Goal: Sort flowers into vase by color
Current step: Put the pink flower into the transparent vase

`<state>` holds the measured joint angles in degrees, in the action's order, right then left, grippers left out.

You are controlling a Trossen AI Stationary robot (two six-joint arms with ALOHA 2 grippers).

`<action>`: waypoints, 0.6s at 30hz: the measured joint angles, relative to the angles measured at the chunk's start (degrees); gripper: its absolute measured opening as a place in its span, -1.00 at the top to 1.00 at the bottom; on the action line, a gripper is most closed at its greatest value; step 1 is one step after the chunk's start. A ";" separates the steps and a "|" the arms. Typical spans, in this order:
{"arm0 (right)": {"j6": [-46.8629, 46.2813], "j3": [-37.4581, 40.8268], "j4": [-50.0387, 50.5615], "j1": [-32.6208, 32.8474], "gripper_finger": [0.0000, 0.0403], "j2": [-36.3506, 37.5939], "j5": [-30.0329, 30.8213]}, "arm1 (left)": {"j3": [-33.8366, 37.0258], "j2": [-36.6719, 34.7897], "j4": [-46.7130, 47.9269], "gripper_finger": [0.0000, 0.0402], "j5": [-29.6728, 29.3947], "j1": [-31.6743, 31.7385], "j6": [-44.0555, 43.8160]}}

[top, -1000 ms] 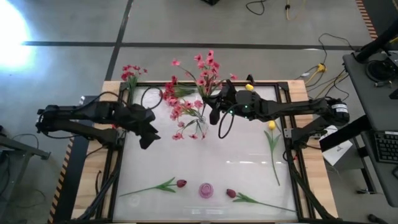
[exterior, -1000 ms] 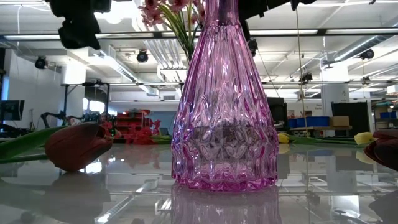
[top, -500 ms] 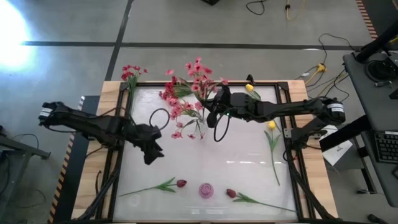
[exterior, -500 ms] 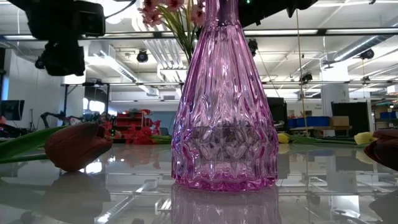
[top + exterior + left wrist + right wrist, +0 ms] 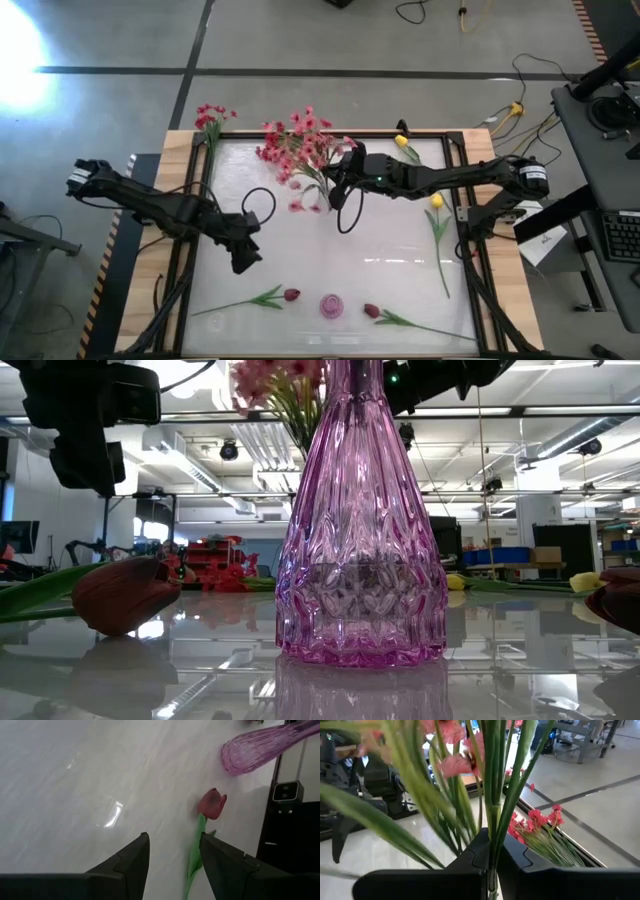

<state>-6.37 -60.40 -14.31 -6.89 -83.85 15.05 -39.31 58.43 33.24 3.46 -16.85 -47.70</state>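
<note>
My right gripper (image 5: 335, 180) is shut on a spray of pink flowers (image 5: 300, 145) over the table's far middle; its blossoms also top the low view (image 5: 275, 380). My left gripper (image 5: 172, 840) stands open above the table left of centre (image 5: 243, 262), with nothing between its fingers. A dark red bud (image 5: 212, 803) on a green stem lies on the table just ahead of it. The pink glass vase (image 5: 331, 305) stands upright by the near edge. A second dark red bud (image 5: 371, 311) lies to the vase's right. My right gripper pinches the green stems (image 5: 490, 835) of the pink spray between its two fingers, several stems together. The fingers come nearly level from the table's right and lie across the stems. The spray is lifted clear of the table, blossoms spreading toward the far left.
Two yellow tulips (image 5: 436, 201) (image 5: 401, 141) lie at the right and far right. A red spray (image 5: 210, 117) rests at the far left corner (image 5: 540, 820). A black cable loop (image 5: 258, 200) hangs by my left arm. Wooden edging (image 5: 480, 150) frames the white table.
My left gripper has gone down and toward the table's near edge, ending above the dark red bud on the left. My right gripper has sunk a little with the pink spray, which has turned so its blossoms now bunch toward the left.
</note>
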 joint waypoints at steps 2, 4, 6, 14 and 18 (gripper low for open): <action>-0.01 0.85 -1.27 0.13 0.94 0.05 0.02 | 0.00 0.31 -0.11 0.19 -0.01 0.01 0.00; -0.12 1.78 -1.73 0.15 0.94 0.08 0.02 | 0.00 0.55 -0.18 0.19 -0.05 0.01 0.00; -1.12 2.71 -2.12 0.15 0.94 0.07 0.00 | 0.00 0.62 -0.20 0.19 -0.09 0.01 0.00; 0.25 5.63 -4.51 0.77 0.94 -0.16 -0.07 | 0.00 0.62 -0.21 0.19 -2.01 0.01 0.32; 1.31 6.40 -4.22 1.27 0.93 -0.37 -0.65 | 0.00 0.62 -0.21 0.19 -3.25 0.01 0.83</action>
<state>-5.05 -54.00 -18.52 -5.62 -84.22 14.39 -39.31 59.05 33.03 0.22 -16.84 -46.87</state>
